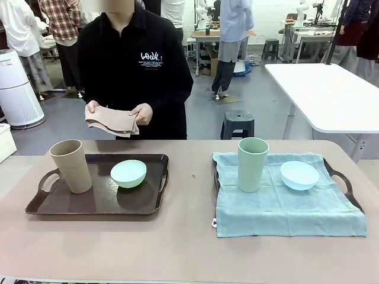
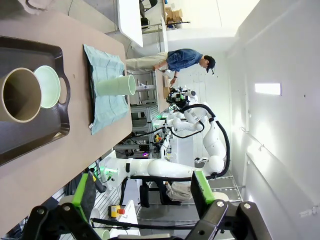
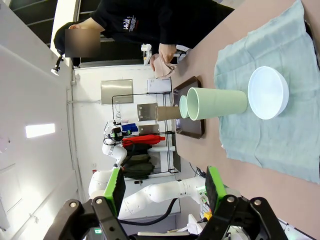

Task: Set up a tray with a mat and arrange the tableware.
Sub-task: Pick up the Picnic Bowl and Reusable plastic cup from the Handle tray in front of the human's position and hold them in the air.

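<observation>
A dark brown tray [image 1: 95, 210] at the left carries a tan tumbler [image 1: 71, 165] and a mint green bowl [image 1: 128, 173]. A second tray [image 1: 344, 181] at the right lies under a pale blue-green mat [image 1: 284, 207], on which a pale green tumbler [image 1: 253, 164] and a light blue bowl [image 1: 299, 175] stand. Across the table a person holds a folded beige cloth [image 1: 112, 120] in both hands. My left gripper [image 2: 142, 200] is open, raised off the table's end, with the tan tumbler [image 2: 20, 95] far ahead. My right gripper [image 3: 165, 195] is open and bare, well back from the green tumbler [image 3: 217, 103] and blue bowl [image 3: 268, 92].
The brown tabletop [image 1: 189, 248] has bare room in front of and between the trays. Behind the person are a white table [image 1: 325, 89] at the back right, a dark stool [image 1: 237, 124] and a white air purifier [image 1: 15, 89] at the far left.
</observation>
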